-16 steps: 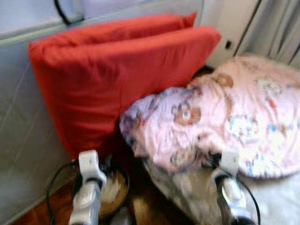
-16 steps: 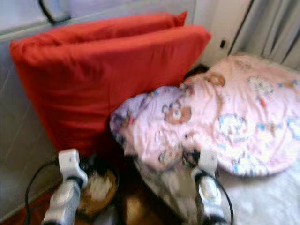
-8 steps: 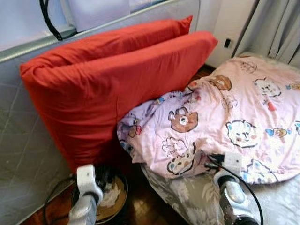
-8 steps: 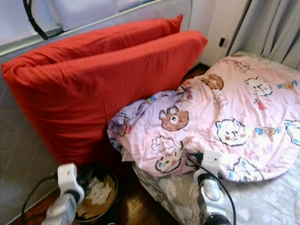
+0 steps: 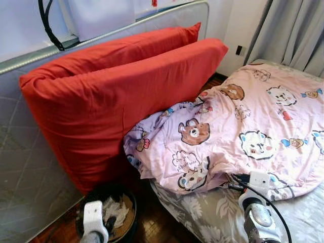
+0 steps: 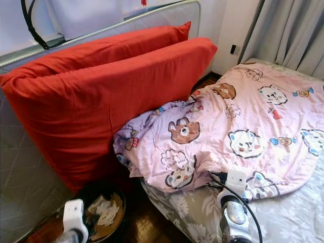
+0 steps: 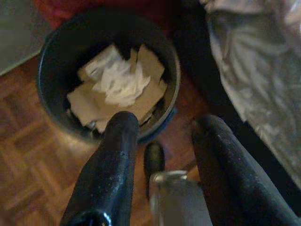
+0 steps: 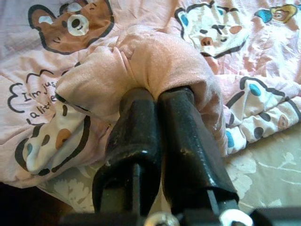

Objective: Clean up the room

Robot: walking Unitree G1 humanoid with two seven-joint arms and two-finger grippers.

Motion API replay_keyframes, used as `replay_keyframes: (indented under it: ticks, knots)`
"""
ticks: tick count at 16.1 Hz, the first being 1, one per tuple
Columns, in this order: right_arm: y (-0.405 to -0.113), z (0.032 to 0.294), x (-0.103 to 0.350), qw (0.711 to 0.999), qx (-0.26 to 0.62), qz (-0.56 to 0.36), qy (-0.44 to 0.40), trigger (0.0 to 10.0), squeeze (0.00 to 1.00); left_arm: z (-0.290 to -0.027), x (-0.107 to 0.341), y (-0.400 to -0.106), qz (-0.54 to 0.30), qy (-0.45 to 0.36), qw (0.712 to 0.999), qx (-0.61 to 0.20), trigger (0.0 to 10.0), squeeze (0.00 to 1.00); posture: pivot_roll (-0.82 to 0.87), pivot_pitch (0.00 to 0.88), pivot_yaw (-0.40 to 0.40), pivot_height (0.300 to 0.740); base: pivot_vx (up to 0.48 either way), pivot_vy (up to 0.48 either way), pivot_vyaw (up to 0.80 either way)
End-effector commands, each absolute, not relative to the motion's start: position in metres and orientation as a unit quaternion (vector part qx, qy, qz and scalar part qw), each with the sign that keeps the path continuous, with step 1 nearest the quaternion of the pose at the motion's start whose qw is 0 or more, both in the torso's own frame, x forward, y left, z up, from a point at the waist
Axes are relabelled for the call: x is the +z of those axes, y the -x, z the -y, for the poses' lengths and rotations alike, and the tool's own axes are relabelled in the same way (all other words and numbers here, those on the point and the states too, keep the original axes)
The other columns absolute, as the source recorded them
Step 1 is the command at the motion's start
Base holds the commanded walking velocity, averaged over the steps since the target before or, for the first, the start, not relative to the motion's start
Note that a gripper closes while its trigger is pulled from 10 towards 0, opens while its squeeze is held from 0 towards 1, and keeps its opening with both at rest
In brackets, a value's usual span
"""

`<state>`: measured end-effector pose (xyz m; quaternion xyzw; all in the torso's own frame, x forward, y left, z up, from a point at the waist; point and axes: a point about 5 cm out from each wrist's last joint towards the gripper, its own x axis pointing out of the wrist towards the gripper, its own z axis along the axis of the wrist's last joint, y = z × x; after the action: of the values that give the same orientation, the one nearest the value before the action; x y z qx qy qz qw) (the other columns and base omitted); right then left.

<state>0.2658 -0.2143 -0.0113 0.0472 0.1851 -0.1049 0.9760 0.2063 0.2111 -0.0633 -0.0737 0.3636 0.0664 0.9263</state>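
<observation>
**Blanket pinched at the bed's edge, ready to be pulled straight**

The step in hand looks like tidying the bed. The soft pink quilted blanket printed with cartoon bears (image 5: 243, 126) lies rumpled across the bed, its near hem bunched and hanging over the bed's left edge. The next move probably calls for a steady pull on that hem to spread the blanket flat over the grey floral mattress sheet (image 5: 202, 217) without letting the fabric slip out.

Two large, plump red fabric cushions (image 5: 116, 96) stand on edge against a grey quilted upright panel (image 5: 25, 187), just beside the blanket's crumpled end.

On the brown parquet floor (image 7: 28, 155), at the foot of the cushions and near the bed's edge, sits a round dark wastebasket (image 7: 49, 56) holding crumpled white paper and brown card.

The right gripper (image 8: 157, 101) has its two black fingers pressed together on a puffy fold of the blanket at the hem. The left gripper (image 7: 162, 129) hangs above the floor beside the wastebasket, fingers apart and holding nothing.
</observation>
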Motion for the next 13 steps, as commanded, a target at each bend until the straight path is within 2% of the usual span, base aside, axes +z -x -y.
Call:
replay_keyframes:
  ticks: [1, 8, 13]
  knots:
    - [-0.268, 0.21, -0.01, 0.978, -0.097, -0.178, -0.047, 10.0, 0.0, -0.217, -0.068, -0.197, -0.384, 0.06, 0.918, 0.073, 10.0, 0.0, 0.06, 0.075, 0.028, 0.74, 0.0, 0.0, 0.0]
    - [-0.271, 0.201, -0.008, 0.982, -0.072, -0.173, -0.039, 10.0, 0.0, -0.211, -0.08, -0.178, -0.422, 0.047, 0.903, 0.07, 10.0, 0.0, 0.05, 0.08, 0.006, 0.74, 0.0, 0.0, 0.0]
    - [-0.271, 0.201, -0.008, 0.982, -0.074, -0.172, -0.035, 10.0, 0.0, -0.229, -0.088, -0.154, -0.449, 0.046, 0.888, 0.083, 10.0, 0.0, 0.05, 0.077, 0.006, 0.74, 0.0, 0.0, 0.0]
